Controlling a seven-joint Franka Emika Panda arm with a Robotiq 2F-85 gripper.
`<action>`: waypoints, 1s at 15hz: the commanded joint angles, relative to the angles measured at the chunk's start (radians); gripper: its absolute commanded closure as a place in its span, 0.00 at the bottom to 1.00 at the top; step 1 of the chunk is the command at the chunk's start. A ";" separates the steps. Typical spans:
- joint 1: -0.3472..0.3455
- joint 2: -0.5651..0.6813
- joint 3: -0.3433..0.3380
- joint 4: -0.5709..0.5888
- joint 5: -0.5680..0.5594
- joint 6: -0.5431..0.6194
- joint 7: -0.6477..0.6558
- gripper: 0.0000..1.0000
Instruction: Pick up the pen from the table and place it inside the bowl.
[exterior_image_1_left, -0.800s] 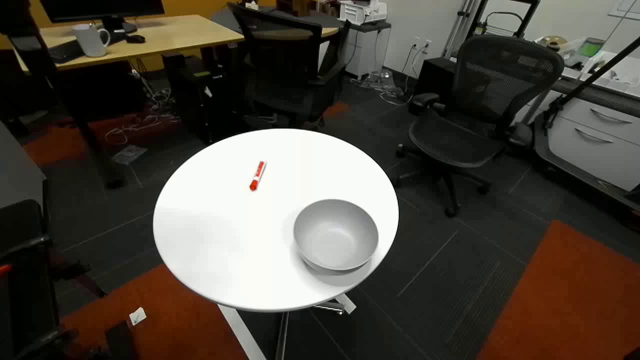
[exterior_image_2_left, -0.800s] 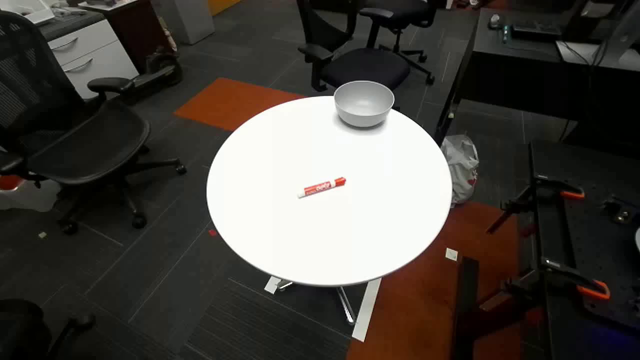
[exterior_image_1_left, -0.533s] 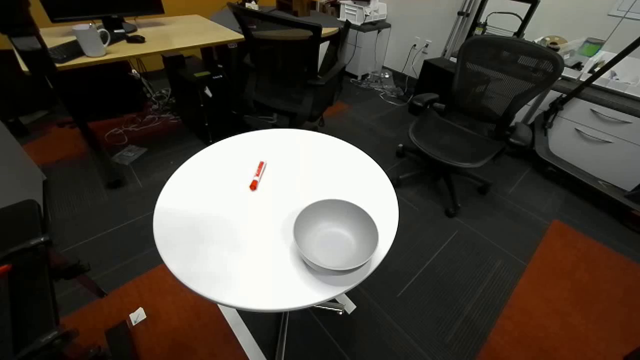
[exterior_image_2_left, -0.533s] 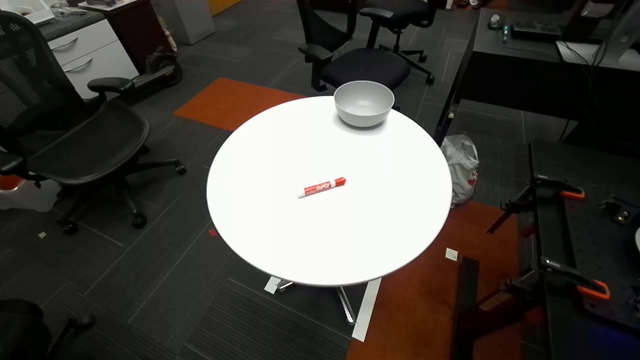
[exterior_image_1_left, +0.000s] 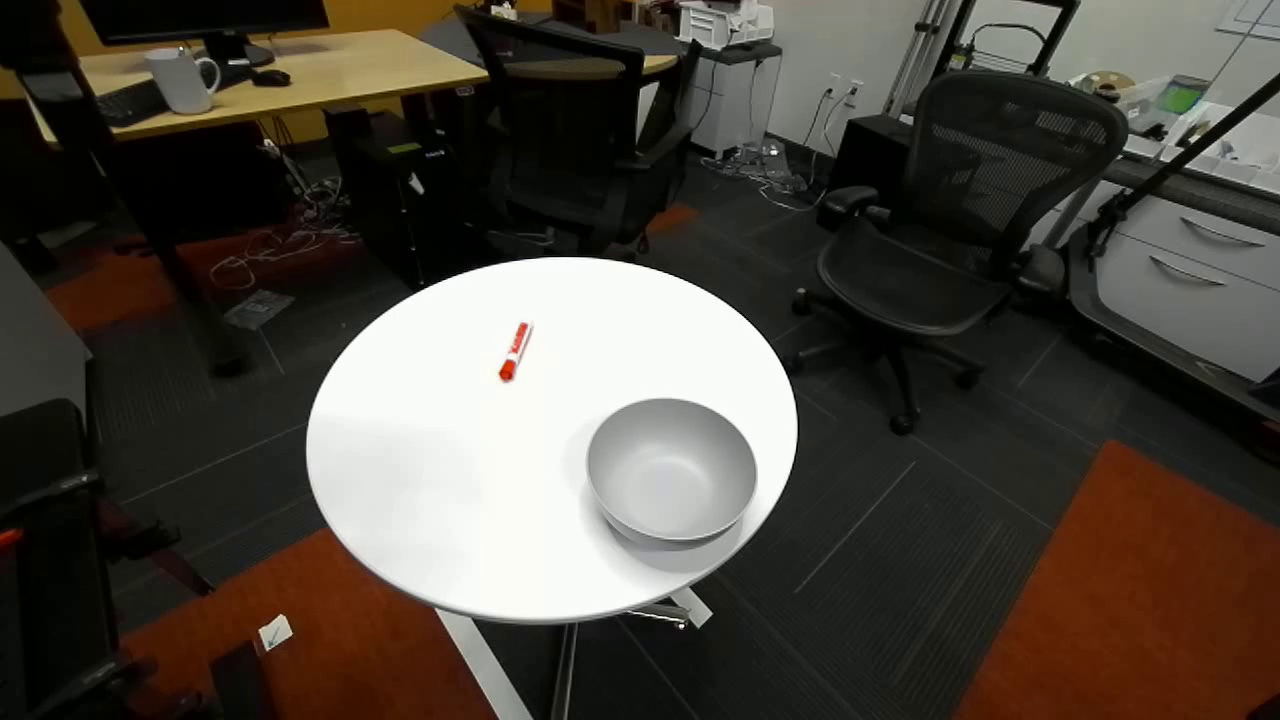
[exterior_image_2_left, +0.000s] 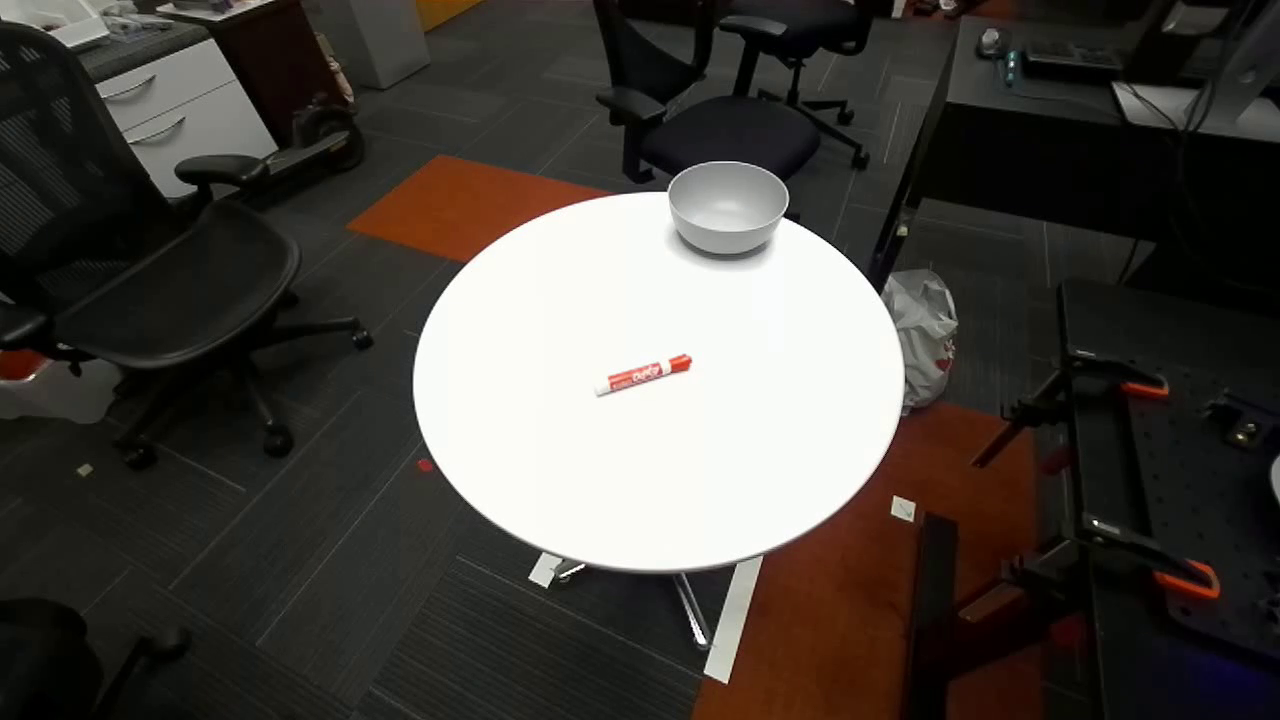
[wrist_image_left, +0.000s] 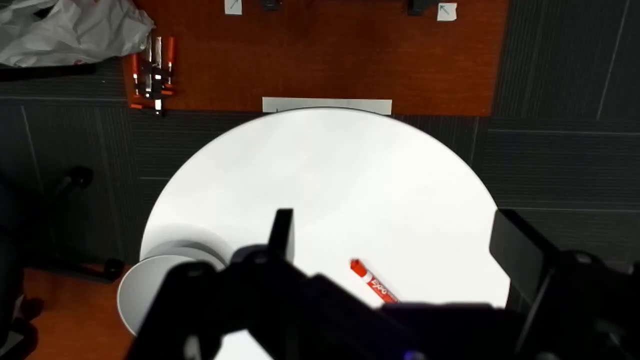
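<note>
I record a light-topped wooden desk (exterior_image_1_left: 345, 72) in the background of an exterior view, well apart from the round white table (exterior_image_1_left: 535, 445), which stands on a slim metal base and shows its top in all three views. I find the silvery-grey bowl (exterior_image_1_left: 670, 478) upright on the table, close to the edge; in the wrist view it is partly hidden. My gripper (wrist_image_left: 392, 232) is released, its two fingers (wrist_image_left: 283, 232) spread wide apart over the tabletop, well above it. A pale mug (exterior_image_1_left: 178, 82) rests on the desk. The red-and-white pen (exterior_image_1_left: 516, 350) lies on its side on the table, outside the bowl and clearly apart from it. In the wrist view I read EXPO on its barrel; the cap end shows, the rest runs behind the gripper.
</note>
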 joint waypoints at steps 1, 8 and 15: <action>0.001 0.000 -0.001 0.002 0.000 -0.002 0.001 0.00; 0.011 0.072 0.005 0.035 -0.012 0.042 -0.023 0.00; 0.058 0.332 0.020 0.174 -0.074 0.218 -0.170 0.00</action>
